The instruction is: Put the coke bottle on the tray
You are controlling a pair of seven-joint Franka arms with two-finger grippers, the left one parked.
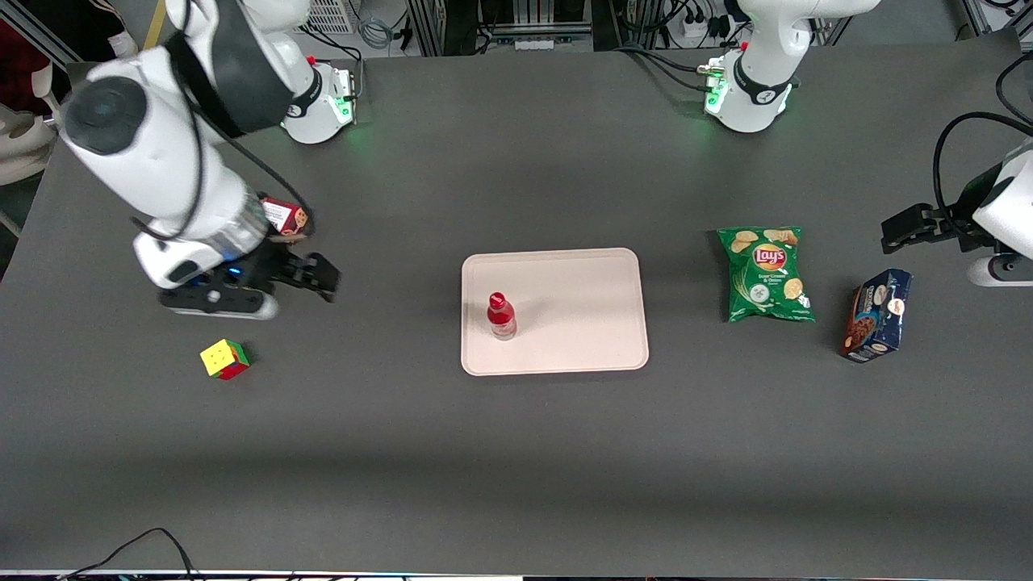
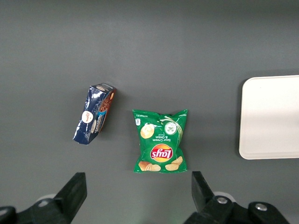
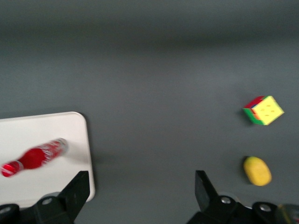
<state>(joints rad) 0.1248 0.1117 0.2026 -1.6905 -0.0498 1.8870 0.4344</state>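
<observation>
My gripper (image 1: 323, 278) hangs empty, jaws apart, well clear; the coke bottle (image 1: 501, 315) apparently stands on the tray (image 1: 565, 274), so I avoid bumping it.

A cube (image 1: 224, 359), a yellow, perhaps lemon-like thing (image 3: 257, 171), a red box (image 1: 284, 216), chips (image 1: 765, 273) and a blue box (image 1: 877, 315) sit on the table (image 1: 516, 452).

The dark grey matte desk (image 1: 516, 452) carries a pale pink rectangular tray (image 1: 581, 323), green chip bag (image 1: 767, 274), blue cookie box (image 1: 878, 315), multicoloured puzzle cube (image 1: 224, 359), yellow lemon-like object (image 3: 257, 171) and red cookie box (image 1: 284, 216); the gripper (image 1: 323, 278) hangs above it near the cube.
</observation>
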